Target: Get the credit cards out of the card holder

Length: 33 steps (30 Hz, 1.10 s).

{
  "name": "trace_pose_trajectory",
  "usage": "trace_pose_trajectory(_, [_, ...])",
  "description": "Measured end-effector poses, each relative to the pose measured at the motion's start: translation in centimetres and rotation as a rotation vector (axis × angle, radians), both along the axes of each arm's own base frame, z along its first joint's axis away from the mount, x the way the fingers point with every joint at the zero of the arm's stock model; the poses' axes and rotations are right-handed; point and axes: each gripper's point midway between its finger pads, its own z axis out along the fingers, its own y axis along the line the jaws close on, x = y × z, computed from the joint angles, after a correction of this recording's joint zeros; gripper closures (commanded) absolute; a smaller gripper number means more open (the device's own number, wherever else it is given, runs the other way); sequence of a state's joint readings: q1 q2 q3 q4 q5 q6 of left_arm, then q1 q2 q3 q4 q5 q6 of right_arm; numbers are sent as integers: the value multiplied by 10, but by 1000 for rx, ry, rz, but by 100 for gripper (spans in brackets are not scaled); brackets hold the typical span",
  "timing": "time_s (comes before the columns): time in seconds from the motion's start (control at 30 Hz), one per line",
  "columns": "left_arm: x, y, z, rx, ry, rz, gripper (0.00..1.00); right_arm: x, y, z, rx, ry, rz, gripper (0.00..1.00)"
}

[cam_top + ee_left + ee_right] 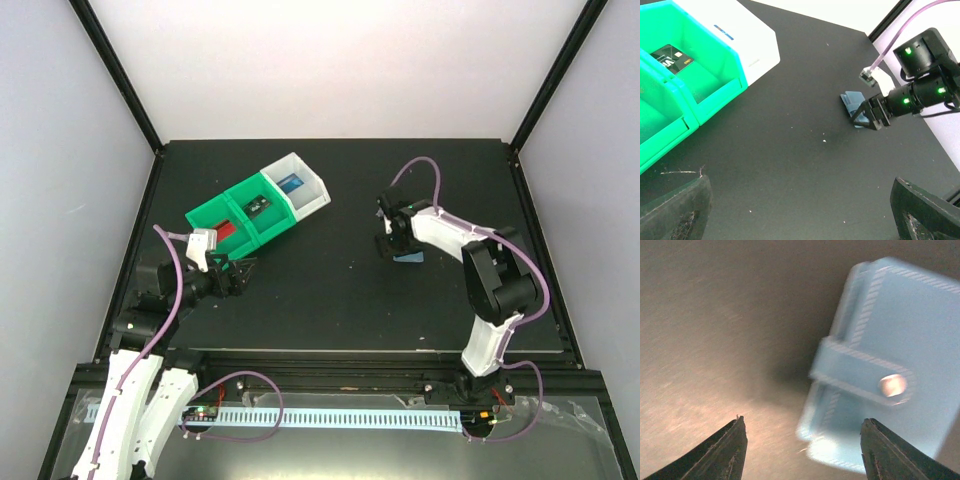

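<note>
Status: 3 credit cards already out, in the bins: red card, black card, blue card. Card holder lies on the surface, strap snapped; any card left inside cannot be seen. Right pincer spread above it, pinching nothing. Left pincer spread wide, empty

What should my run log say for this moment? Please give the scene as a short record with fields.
card holder: pale blue soft plastic folding sleeve, strap snapped shut, lying on the black table
cards: flat red card and flat black card in the green plastic bins; flat blue card in the white plastic bin
right pincer: open, above the holder, not gripping it
left pincer: open, beside the green bins
</note>
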State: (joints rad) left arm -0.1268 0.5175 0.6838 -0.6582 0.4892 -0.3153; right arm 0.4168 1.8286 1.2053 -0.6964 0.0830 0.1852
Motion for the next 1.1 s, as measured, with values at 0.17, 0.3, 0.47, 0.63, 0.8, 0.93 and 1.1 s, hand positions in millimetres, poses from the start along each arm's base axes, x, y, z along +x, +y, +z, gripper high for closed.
trace_pose_trajectory(0.17, [0, 0, 0, 2, -1, 0, 1, -35, 43, -6, 4, 25, 138, 36])
trace_pose_trajectory(0.3, [0, 1, 0, 5, -1, 5, 1, -71, 68, -12, 43, 56, 228, 37])
trace_pose_trajectory(0.47, [0, 1, -1, 7, -1, 5, 1, -75, 59, 7, 81, 9, 195, 41])
trace_pose_trajectory(0.63, [0, 0, -1, 7, -1, 4, 1, -47, 39, 28, 143, -69, 91, 46])
trace_pose_trajectory(0.8, [0, 0, -1, 7, -1, 4, 1, -14, -9, 35, 207, -100, -72, 50])
trace_pose_trajectory(0.93, [-1, 0, 0, 7, -2, 0, 1, 3, -36, 32, 257, -89, -161, 50])
trace_pose_trajectory(1.1, [-4, 0, 4, 4, -22, 0, 1, 15, -51, 22, 304, -59, -212, 51])
